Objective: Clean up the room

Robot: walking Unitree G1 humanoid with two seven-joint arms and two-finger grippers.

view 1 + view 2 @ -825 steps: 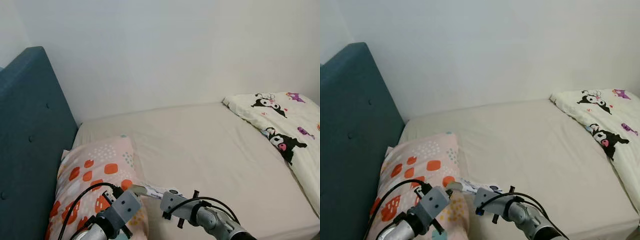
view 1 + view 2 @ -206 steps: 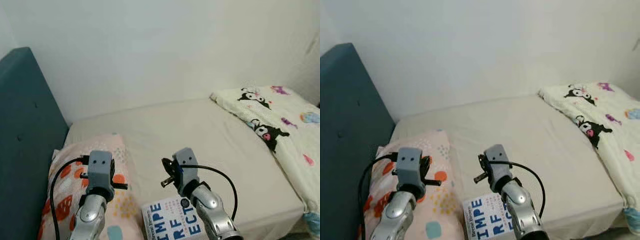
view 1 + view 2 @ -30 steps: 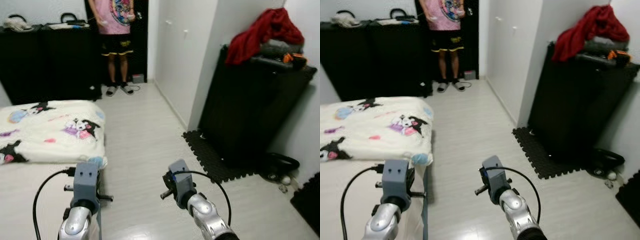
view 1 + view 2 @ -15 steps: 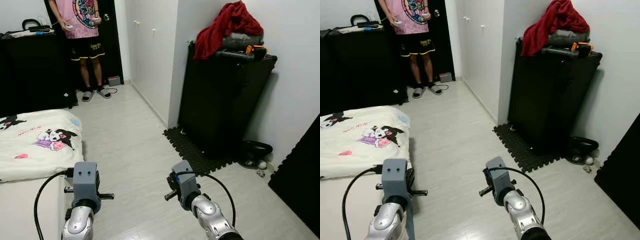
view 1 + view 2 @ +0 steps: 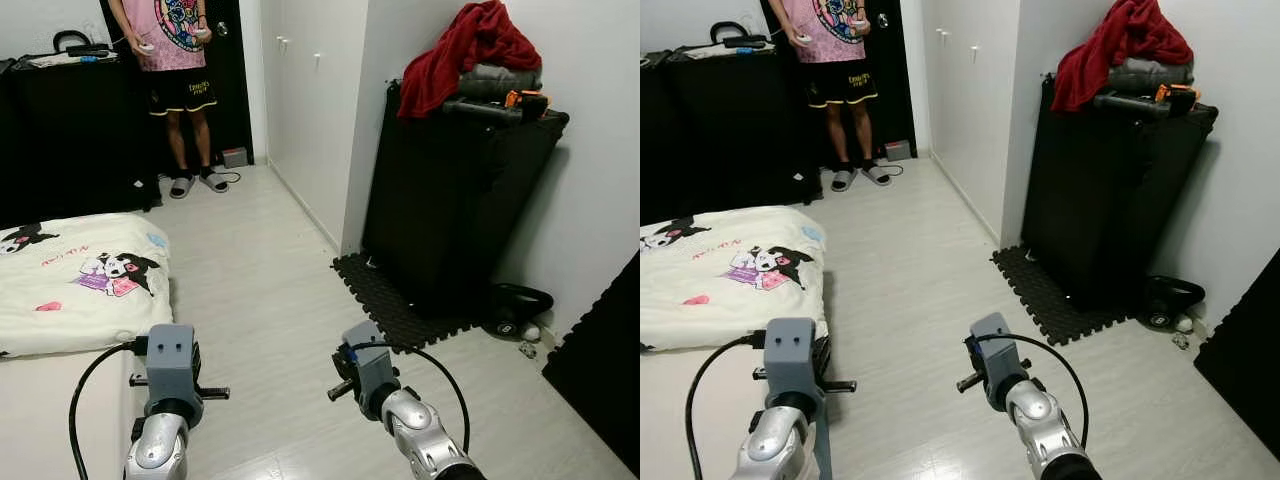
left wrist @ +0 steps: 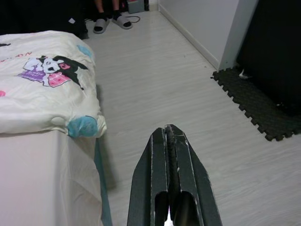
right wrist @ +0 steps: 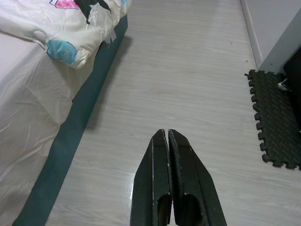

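My left gripper is shut with nothing between its fingers, held over the pale wood floor beside the bed. My right gripper is also shut and empty, above the floor near the bed's teal base. Both wrists are raised low in the eye views. A cartoon-print blanket lies on the bed's end. A red garment is heaped on a tall black cabinet.
A person stands by the dark doorway at the back. A black dresser lines the back left. A black foam mat and a dark round object lie by the cabinet. Open floor runs between bed and wall.
The whole view swung right across the room earlier, then barely shifted over the last second; that is the camera turning. Both arms keep the same raised pose with fingers shut.
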